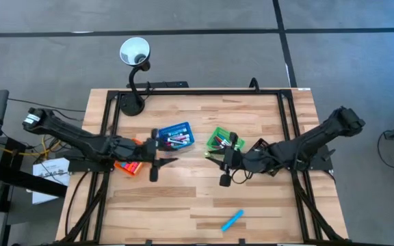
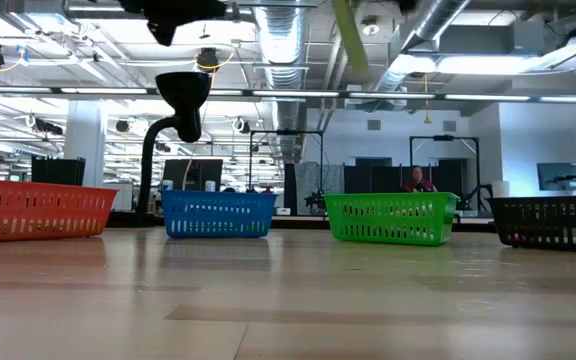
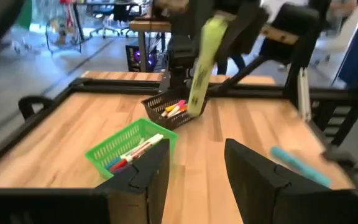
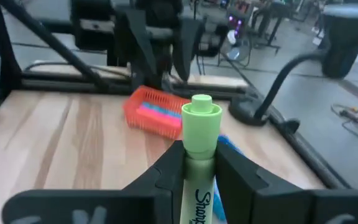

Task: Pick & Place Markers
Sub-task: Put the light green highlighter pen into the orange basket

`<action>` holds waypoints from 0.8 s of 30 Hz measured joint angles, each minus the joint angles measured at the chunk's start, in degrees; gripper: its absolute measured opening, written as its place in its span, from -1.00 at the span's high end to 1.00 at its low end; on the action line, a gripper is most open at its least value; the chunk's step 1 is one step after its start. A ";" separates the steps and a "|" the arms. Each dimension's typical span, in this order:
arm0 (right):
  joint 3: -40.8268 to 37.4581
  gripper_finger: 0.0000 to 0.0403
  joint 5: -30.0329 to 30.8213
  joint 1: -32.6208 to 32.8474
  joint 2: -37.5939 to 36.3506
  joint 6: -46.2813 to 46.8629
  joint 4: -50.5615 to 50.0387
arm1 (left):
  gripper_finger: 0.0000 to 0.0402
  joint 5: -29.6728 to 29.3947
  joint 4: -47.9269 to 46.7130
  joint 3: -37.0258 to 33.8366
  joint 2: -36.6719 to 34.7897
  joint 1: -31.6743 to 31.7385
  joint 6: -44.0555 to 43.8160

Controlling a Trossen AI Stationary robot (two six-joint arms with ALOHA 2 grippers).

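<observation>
My right gripper hovers near the table's middle, shut on a light-green marker, which also shows in the left wrist view and at the top of the low view. My left gripper is open and holds nothing; it hangs above the table left of centre. A light-blue marker lies flat on the table near the near edge. More markers lie in the blue basket, the green basket and the black basket. My right gripper pinches the green marker's barrel between its two fingers. The marker lies across the fingers, and one end sticks up above the fingertips. It is lifted clear of the table and hangs tilted, free end down.
An orange basket sits under my left arm. A black desk lamp stands at the far edge on its base. A black metal frame runs round the table. Bare wood lies toward the near edge.
</observation>
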 joint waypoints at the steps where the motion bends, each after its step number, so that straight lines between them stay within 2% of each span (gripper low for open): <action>1: -2.11 0.66 -0.20 -0.47 0.15 0.44 2.54 | 0.26 0.00 1.83 0.00 1.76 0.00 2.06; 5: -8.21 0.67 -1.06 -3.21 1.55 -3.59 21.73 | 0.26 0.05 10.90 -0.02 8.67 0.89 9.30; 9: -10.38 0.67 -10.48 -4.85 1.72 -5.38 33.34 | 0.26 1.64 21.27 0.40 13.81 3.15 11.41; 12: -10.73 0.67 -16.37 -5.37 1.74 -4.99 35.14 | 0.26 7.32 22.73 1.39 15.36 5.57 11.40; 18: -10.71 0.67 -16.38 -5.62 1.78 -4.99 34.10 | 0.26 18.74 23.74 2.74 18.58 8.93 8.34; 24: -10.71 0.67 -16.42 -6.68 1.78 -4.86 33.84 | 0.26 20.41 30.19 2.82 22.37 9.05 8.16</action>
